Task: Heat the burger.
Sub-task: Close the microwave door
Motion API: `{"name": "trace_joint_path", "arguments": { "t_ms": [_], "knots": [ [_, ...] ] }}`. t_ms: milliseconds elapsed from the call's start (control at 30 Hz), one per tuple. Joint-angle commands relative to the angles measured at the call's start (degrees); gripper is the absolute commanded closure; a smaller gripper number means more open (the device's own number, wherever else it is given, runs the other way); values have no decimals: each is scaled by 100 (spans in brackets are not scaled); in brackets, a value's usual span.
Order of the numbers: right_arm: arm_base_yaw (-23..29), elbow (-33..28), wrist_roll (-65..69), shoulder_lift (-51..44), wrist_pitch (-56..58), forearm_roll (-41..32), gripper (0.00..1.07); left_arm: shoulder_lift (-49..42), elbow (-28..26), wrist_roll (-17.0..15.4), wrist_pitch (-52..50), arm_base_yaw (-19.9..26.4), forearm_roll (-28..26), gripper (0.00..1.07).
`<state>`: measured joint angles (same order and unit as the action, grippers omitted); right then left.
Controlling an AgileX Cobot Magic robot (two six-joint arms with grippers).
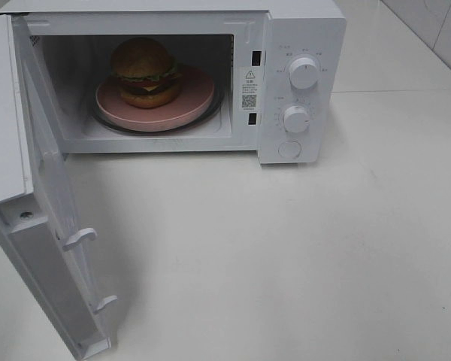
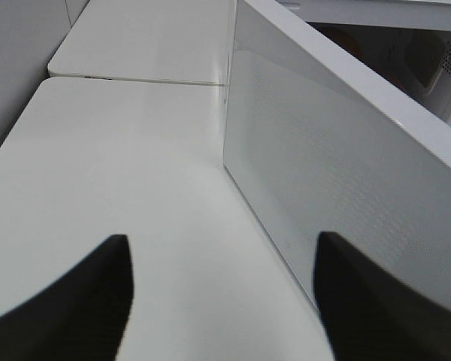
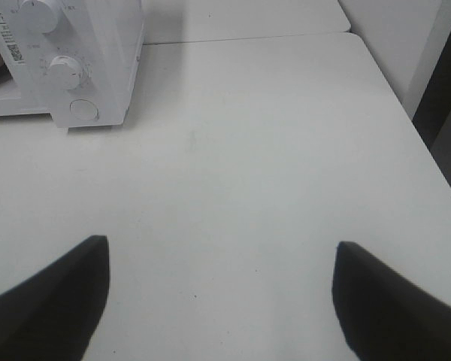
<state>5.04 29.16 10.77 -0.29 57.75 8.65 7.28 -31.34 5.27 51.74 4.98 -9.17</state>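
The burger [image 1: 145, 71], a brown bun with lettuce, tomato and cheese, sits on a pink plate [image 1: 195, 101] inside the white microwave [image 1: 301, 30]. The microwave door [image 1: 52, 248] is swung wide open to the left. Neither gripper shows in the high view. In the left wrist view my left gripper [image 2: 222, 301] is open with nothing between its fingers, low over the table beside the door's outer face [image 2: 338, 173]. My right gripper [image 3: 222, 301] is open and empty over bare table, well back from the microwave's control panel [image 3: 98, 45].
Two knobs [image 1: 304, 73] [image 1: 295, 119] and a round button [image 1: 289, 149] are on the panel to the right of the cavity. The white table [image 1: 301, 248] stretches in front of and to the right of the microwave. A wall stands at the far right.
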Motion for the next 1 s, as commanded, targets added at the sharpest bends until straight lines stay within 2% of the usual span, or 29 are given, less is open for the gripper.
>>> {"name": "trace_joint_path", "arguments": {
  "t_ms": [33,67,100,133,167,367,433,467,533,633,700,733,800,833,1000],
  "knots": [
    [-46,-11,40,-143,0,-11,31,384,-11,-46,-395,-17,-23,77],
    [-46,-11,40,-143,0,-11,31,487,-11,-46,-453,-17,-23,83],
    [-46,-11,40,-143,0,-11,31,487,-11,-46,-453,-17,-23,83],
    [-46,-11,40,-143,0,-11,31,688,-11,-46,-527,-17,-23,98],
    [-46,-11,40,-143,0,-11,31,791,-11,-46,-561,-17,-23,105],
    [-46,-11,40,-143,0,-11,31,1232,86,-40,-1106,-17,-29,107],
    [-46,-11,40,-143,0,-11,31,1404,332,-29,-1770,-17,-63,107],
    [-46,-11,40,-143,0,-11,31,1404,332,-29,-1770,-17,-63,107],
    [-46,-11,40,-143,0,-11,31,1558,739,46,-2659,-17,-63,107],
    [-46,-11,40,-143,0,-11,31,1593,848,86,-2848,-17,-63,107],
    [-46,-11,40,-143,0,-11,31,1702,1157,109,-3587,-17,-80,107],
    [-46,-11,40,-143,0,-11,31,1702,1157,109,-3587,-17,-80,107],
    [-46,-11,40,-143,0,-11,31,1879,1576,103,-4481,-17,-155,107],
    [-46,-11,40,-143,0,-11,31,1879,1576,103,-4481,-17,-155,107],
    [-46,-11,40,-143,0,-11,31,2172,2086,80,-5959,-17,-166,107]
  ]
}}
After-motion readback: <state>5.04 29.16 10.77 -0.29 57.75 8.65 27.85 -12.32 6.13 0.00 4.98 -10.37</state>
